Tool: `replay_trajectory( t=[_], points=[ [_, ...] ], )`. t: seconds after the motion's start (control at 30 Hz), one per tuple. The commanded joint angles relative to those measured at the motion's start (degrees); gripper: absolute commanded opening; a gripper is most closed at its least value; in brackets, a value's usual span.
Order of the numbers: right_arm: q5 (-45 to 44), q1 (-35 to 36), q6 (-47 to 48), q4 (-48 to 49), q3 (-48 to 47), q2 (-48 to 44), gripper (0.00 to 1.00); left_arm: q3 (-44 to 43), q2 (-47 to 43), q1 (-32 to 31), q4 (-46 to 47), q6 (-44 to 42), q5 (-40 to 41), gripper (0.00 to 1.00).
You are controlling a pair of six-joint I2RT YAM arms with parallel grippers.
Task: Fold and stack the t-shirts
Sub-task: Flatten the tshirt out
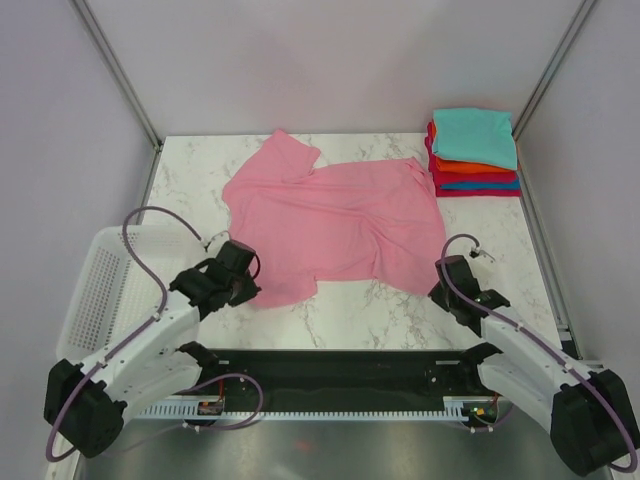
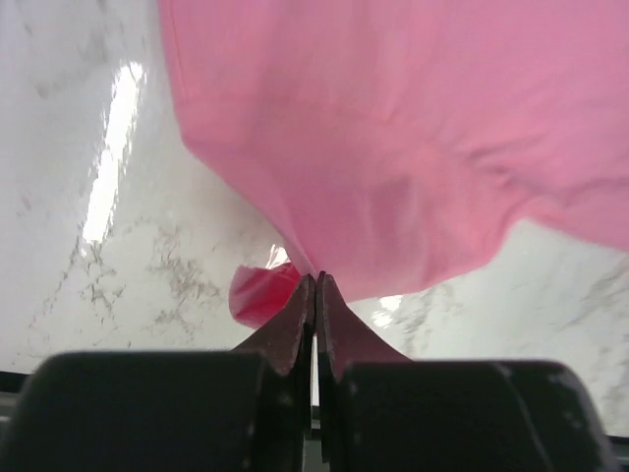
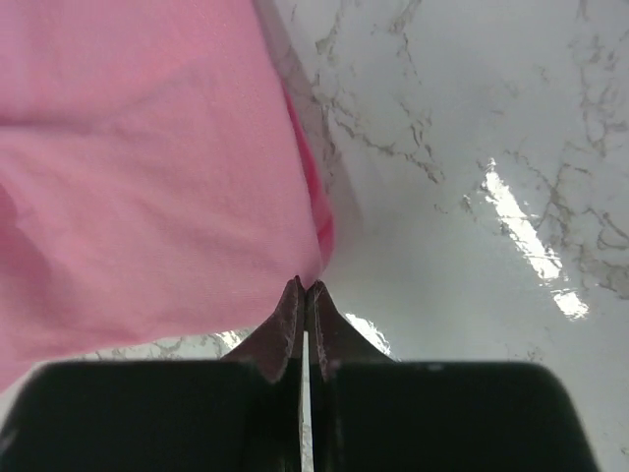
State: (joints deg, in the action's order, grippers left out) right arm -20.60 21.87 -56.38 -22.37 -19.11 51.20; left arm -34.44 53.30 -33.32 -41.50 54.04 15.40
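Observation:
The pink t-shirt (image 1: 335, 220) lies spread and rumpled across the middle of the marble table. My left gripper (image 1: 252, 285) is shut on its near left corner; in the left wrist view the gripper (image 2: 316, 278) pinches the pink cloth (image 2: 413, 147), which hangs lifted off the table. My right gripper (image 1: 440, 283) is shut on the near right corner; the right wrist view shows the gripper (image 3: 304, 285) pinching the pink hem (image 3: 147, 177). A stack of folded t-shirts (image 1: 474, 152), teal on top of orange, red and blue, sits at the far right corner.
A white mesh basket (image 1: 105, 290) stands at the table's left edge beside the left arm. Grey walls with metal frame posts enclose the table. A black rail with cable tray (image 1: 340, 385) runs along the near edge between the arm bases.

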Motion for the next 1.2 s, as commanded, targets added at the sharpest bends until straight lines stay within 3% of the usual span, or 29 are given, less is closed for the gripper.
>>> replay_trajectory(
  t=[0.0,0.13,0.23,0.27,0.33,0.37,0.43,0.6,0.73,0.9,1.1,1.17],
  points=[
    [-2.85,-1.91,3.03,-3.54,-6.18,-3.98,0.00,-11.07,-3.89,4.48,-3.84,-5.26,5.08,0.02],
    [-9.45,-3.32,4.00,-13.29,-14.35,-9.35,0.00,-18.55,-9.78,13.69,-9.64,-10.26,3.42,0.02],
    [-9.90,-4.03,4.26,-15.24,-15.60,-11.91,0.00,-20.23,-11.02,16.96,-11.50,-10.45,-1.93,0.04],
    [-9.38,-4.11,4.09,-15.42,-15.34,-11.91,0.00,-18.93,-11.11,17.15,-11.85,-9.84,-6.13,0.15],
    [-7.10,-4.03,3.21,-15.42,-13.59,-11.12,0.00,-16.47,-11.72,17.24,-11.68,-7.39,-10.54,0.27],
    [-6.91,-4.11,2.95,-15.51,-12.80,-10.86,0.00,-13.32,-12.25,17.24,-10.90,-6.76,-15.00,0.44],
    [-6.65,-4.11,2.77,-15.42,-10.78,-10.77,0.00,-10.49,-14.08,17.24,-10.01,-5.45,-18.72,0.51],
    [-5.16,-4.11,3.03,-14.37,-8.22,-13.05,0.00,-6.00,-19.54,17.32,-11.93,-5.35,-21.46,0.52],
    [-3.40,-4.11,1.80,-13.58,-7.17,-11.83,0.00,-4.51,-21.48,17.24,-13.43,-5.61,-22.08,0.60],
    [-2.61,-4.11,1.36,-11.30,-5.85,-10.95,0.00,-0.72,-20.17,16.71,-13.79,-3.42,-21.91,0.57],
    [-2.08,-4.11,1.36,-8.66,-5.23,-9.02,0.00,-0.46,-17.19,10.31,-13.79,2.11,-15.67,0.54],
    [-1.73,-4.11,1.53,-6.82,-4.62,-8.14,0.00,-1.16,-12.27,4.34,-12.48,4.22,-10.61,0.55]
  ],
)
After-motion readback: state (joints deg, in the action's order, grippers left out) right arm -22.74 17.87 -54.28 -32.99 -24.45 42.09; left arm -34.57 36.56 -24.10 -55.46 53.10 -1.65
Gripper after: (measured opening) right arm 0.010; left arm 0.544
